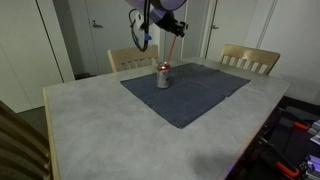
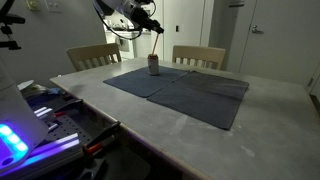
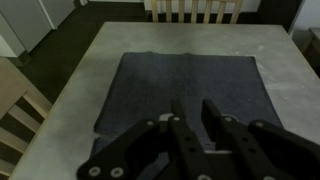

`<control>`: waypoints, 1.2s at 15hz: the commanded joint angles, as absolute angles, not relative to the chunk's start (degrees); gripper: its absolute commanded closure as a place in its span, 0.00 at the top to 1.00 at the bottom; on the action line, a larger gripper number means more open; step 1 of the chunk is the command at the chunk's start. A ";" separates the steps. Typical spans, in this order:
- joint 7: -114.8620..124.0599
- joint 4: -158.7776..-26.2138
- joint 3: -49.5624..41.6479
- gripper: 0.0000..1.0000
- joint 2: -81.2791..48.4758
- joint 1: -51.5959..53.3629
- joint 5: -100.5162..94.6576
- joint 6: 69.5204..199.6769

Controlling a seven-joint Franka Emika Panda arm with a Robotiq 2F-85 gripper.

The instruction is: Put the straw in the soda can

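The soda can (image 1: 163, 76) (image 2: 154, 65), silver with a red top, stands upright on a dark cloth (image 1: 190, 90) (image 2: 190, 90) (image 3: 185, 75) near the table's far side. The thin red straw (image 1: 168, 50) (image 2: 153, 44) rises from the can's top, leaning slightly. Its upper end reaches just under my gripper (image 1: 172, 28) (image 2: 152, 26), which hangs directly above the can. In the wrist view my gripper (image 3: 192, 105) points down at the cloth with its jaws a small way apart and nothing visible between them. The fingers hide most of the can there, and I cannot make out the straw.
Two wooden chairs (image 1: 132, 58) (image 1: 250, 58) stand at the table's far edge, with doors behind. The pale tabletop (image 1: 100, 120) surrounds the cloth. Cables and equipment (image 1: 295, 135) sit off one corner; a device with a blue light (image 2: 10, 140) lies beside the table.
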State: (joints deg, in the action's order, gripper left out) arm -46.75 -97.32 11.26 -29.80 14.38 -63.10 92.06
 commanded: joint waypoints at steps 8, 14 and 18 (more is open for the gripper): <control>-56.03 -93.27 11.78 1.00 -29.47 13.09 -62.36 93.64; -71.06 -96.72 14.30 1.00 -24.20 10.65 -53.73 101.22; -80.21 -99.55 14.52 1.00 -20.32 9.66 -47.29 106.57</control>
